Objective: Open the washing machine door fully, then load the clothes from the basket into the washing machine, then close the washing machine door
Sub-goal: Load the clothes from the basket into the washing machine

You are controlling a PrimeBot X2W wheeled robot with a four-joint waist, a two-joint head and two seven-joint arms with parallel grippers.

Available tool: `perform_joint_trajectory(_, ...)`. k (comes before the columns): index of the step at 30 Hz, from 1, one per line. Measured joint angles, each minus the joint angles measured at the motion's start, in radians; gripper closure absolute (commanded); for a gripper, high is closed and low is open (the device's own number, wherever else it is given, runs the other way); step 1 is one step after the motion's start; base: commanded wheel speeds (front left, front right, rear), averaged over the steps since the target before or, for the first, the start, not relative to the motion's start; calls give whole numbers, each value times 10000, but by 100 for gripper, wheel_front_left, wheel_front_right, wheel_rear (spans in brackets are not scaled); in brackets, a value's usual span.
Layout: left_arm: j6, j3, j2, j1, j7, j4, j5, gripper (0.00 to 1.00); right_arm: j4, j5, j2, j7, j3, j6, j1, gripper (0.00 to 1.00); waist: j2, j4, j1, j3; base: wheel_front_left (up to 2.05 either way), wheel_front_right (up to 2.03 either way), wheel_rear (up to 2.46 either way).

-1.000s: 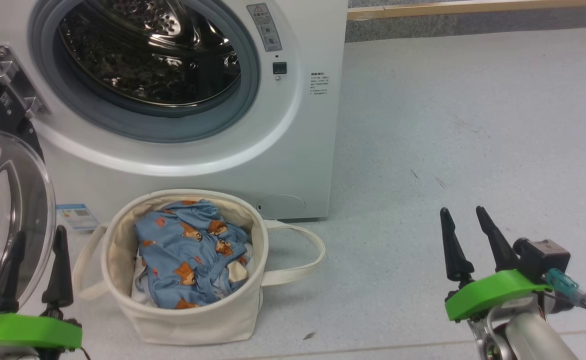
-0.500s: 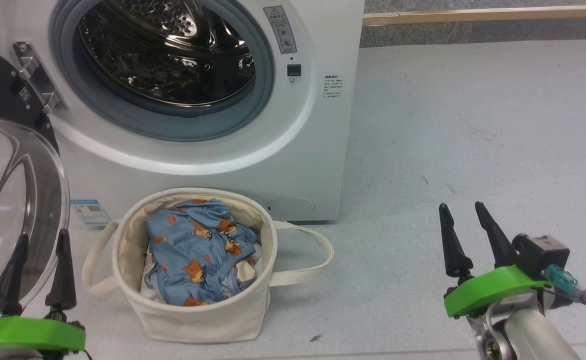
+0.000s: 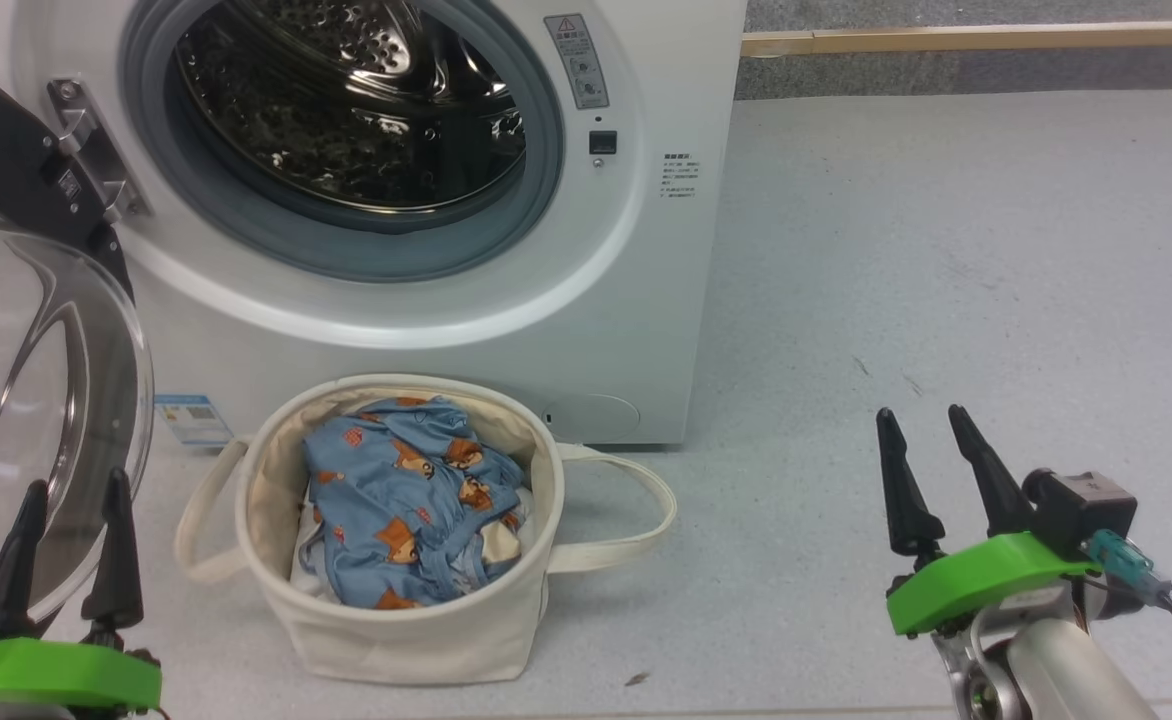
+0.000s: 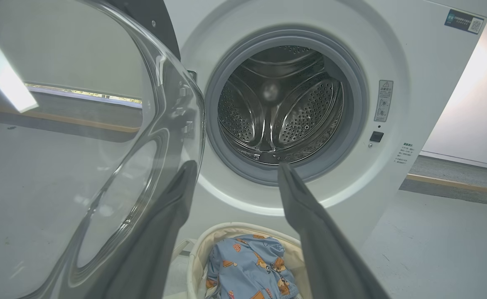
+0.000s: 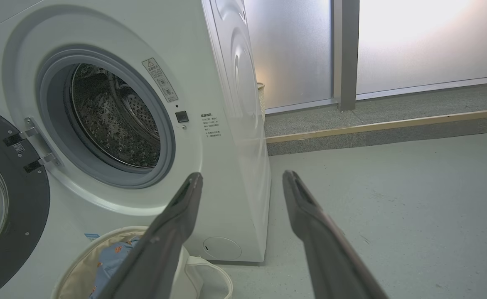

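washing machine door [image 3: 16, 170] swung wide open on the left, basket [image 3: 416, 640] on the floor [image 3: 946, 250] just in front of the washing machine [image 3: 606, 320], bear-print clothes [image 3: 406, 500] piled inside it, left pincer [image 3: 78, 480] open beside the door glass, right pincer [image 3: 920, 412] open over bare floor, both gripping nothing

Bright, even daylight. In the right wrist view the frosted window [image 5: 414, 37] blows out white. A pale reflection streaks the door [image 4: 2, 87]; the drum [image 3: 346, 110] glints. The basket [image 3: 396, 640] throws a soft shadow rightward on the floor [image 3: 946, 250]. Wrist views bow lines at their edges; the fingers [image 4: 322, 249] near the lens look soft.
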Motion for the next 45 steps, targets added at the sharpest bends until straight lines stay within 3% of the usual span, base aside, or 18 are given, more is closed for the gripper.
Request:
perform_joint_trajectory(19,-6,58,46,-10,0,134,-4,0,-2,0,8,0,2,0,0,0,0,163,1,-40,49,-53,4)
perform_joint_trajectory(45,-6,-117,190,-12,-8,171,-52,0,-2,0,54,0,44,2,3,0,0,256,3,16,116,-126,10)
